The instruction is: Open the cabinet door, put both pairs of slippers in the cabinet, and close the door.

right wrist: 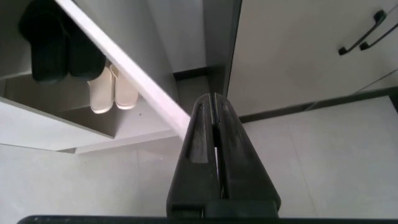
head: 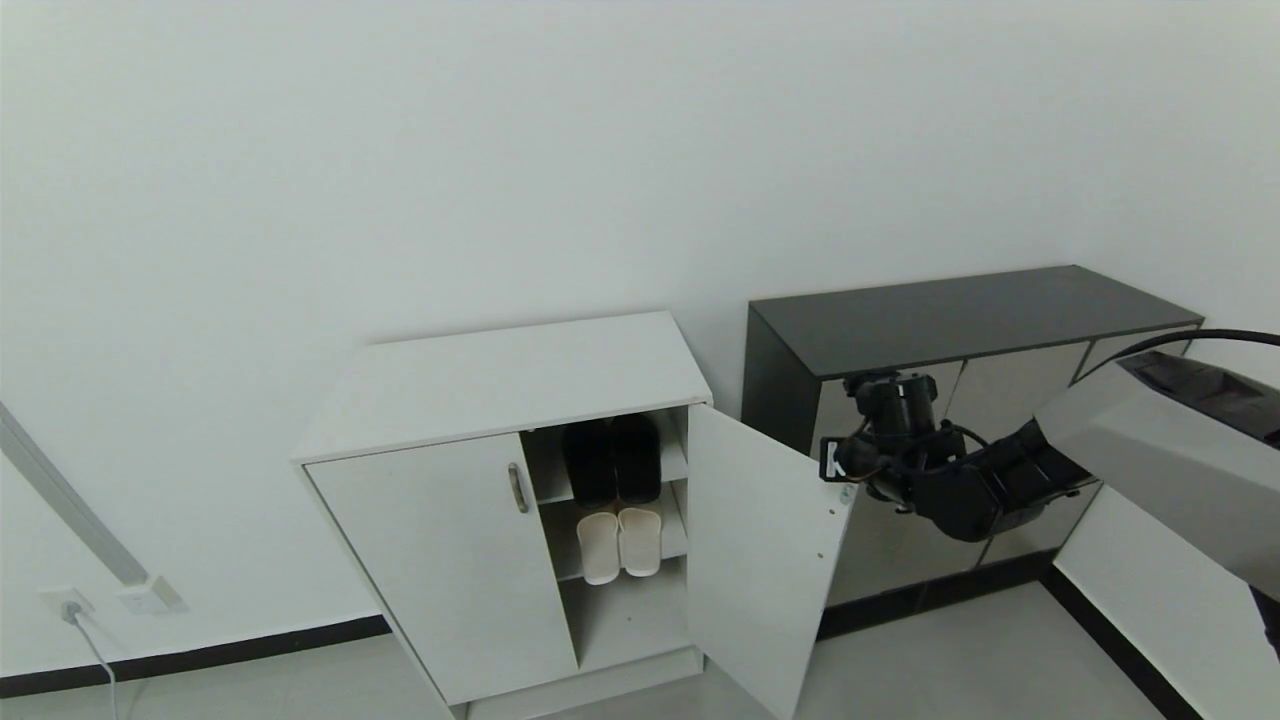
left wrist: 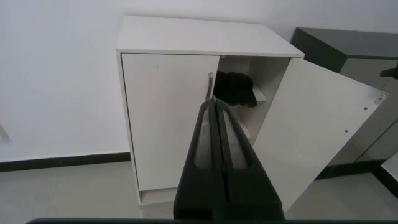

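I see the white two-door cabinet [head: 500, 385] standing against the wall. Its right door [head: 765, 570] is swung open and its left door [head: 450, 570] is shut. The pair of black slippers [head: 612, 460] sits on the upper shelf. The pair of cream slippers [head: 620, 542] lies side by side on the shelf below. My right gripper [right wrist: 215, 99], fingers pressed together, is at the free edge of the open door. My left gripper [left wrist: 215, 106], likewise pressed together, hangs in front of the cabinet, apart from it. A dark grey cabinet with plain light doors [head: 960, 315] stands just beside.
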Motion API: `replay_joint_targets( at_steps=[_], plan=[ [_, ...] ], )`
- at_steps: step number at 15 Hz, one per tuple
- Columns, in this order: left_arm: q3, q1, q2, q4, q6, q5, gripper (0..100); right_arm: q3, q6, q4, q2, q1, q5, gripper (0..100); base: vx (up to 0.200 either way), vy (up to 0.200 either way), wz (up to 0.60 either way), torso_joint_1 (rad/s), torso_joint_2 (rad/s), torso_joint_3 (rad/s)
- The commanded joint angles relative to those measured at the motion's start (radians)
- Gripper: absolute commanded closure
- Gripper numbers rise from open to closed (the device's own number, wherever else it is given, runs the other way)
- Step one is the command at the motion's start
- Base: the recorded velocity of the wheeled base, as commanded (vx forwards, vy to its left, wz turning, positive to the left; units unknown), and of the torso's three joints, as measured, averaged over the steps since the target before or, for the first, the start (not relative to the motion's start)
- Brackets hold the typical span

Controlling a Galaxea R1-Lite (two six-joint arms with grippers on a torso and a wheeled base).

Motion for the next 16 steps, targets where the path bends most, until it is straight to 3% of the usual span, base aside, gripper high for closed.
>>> replay_joint_targets(
  at_steps=[1, 11, 16],
  plan=[
    [0.001, 0.0, 0.001, -0.001, 0.0, 0.0, 100, -0.003, 0.0, -0.001, 0.021, 0.0, 0.0, 100, 0.0, 0.0, 0.0, 0.0, 0.0, 0.0],
    [0.0, 0.0, 0.001, -0.001, 0.0, 0.0, 100, 0.013, 0.0, 0.001, 0.023, 0.024, -0.002, 100, 0.0, 0.0, 0.0, 0.0, 0.0, 0.0],
    [0.001, 0.0, 0.001, -0.001, 0.0, 0.0, 100, 0.155, -0.003, -0.078, -0.041, 0.17, -0.019, 100, 0.0, 0.0, 0.0, 0.0, 0.0, 0.0]
  ],
)
